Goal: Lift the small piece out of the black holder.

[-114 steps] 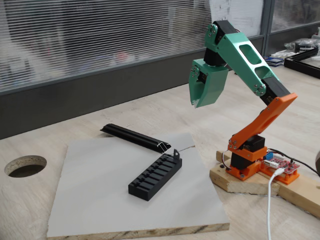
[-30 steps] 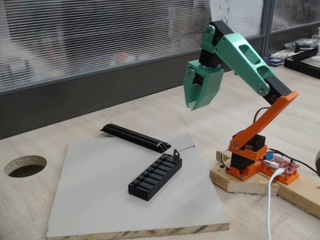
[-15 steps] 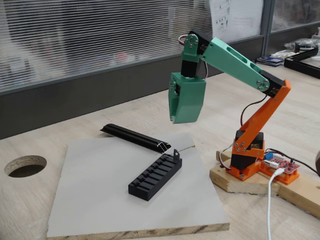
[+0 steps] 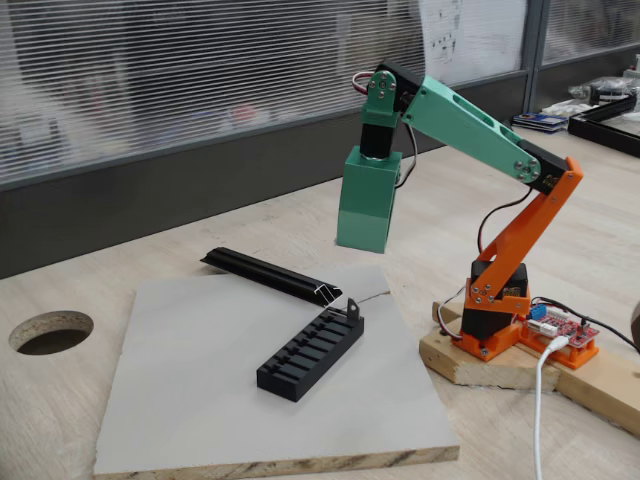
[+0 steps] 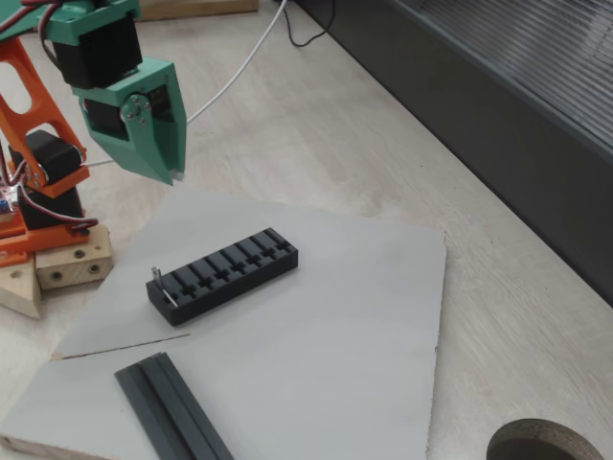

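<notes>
Below the raised tool [image 5: 172,175], small piece [image 5: 159,281] sits in black holder [image 5: 225,274].

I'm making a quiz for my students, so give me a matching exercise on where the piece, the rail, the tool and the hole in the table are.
Things:
1. piece
2. rail
3. tool
4. hole

Places:
A. in the air above the board
B. lying on the board's edge, beside the holder
C. cut in the table, off the board
D. standing in the holder's end slot nearest the arm's base

Pairs: 1-D, 2-B, 3-A, 4-C
</notes>
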Action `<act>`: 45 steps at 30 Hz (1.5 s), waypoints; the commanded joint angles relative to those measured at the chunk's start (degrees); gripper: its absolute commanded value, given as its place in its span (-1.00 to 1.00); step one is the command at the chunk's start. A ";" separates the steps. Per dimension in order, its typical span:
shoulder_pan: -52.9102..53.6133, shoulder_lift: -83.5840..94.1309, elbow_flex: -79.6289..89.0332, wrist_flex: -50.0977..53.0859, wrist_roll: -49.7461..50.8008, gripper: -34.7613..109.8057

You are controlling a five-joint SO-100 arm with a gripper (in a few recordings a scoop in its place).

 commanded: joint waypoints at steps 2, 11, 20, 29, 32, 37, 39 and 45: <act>0.18 0.97 -0.09 1.41 9.49 -0.41; -0.18 0.79 -0.09 1.41 11.43 -0.41; -0.26 0.88 0.00 1.41 11.43 -0.42; -0.35 1.85 10.11 1.41 11.43 -0.42; 0.18 1.93 12.48 1.32 11.43 -0.42; 0.35 1.85 13.27 -2.20 11.43 -0.41; 0.35 1.05 13.27 -5.71 11.43 -0.41; 0.44 1.85 22.24 -9.40 11.43 -0.41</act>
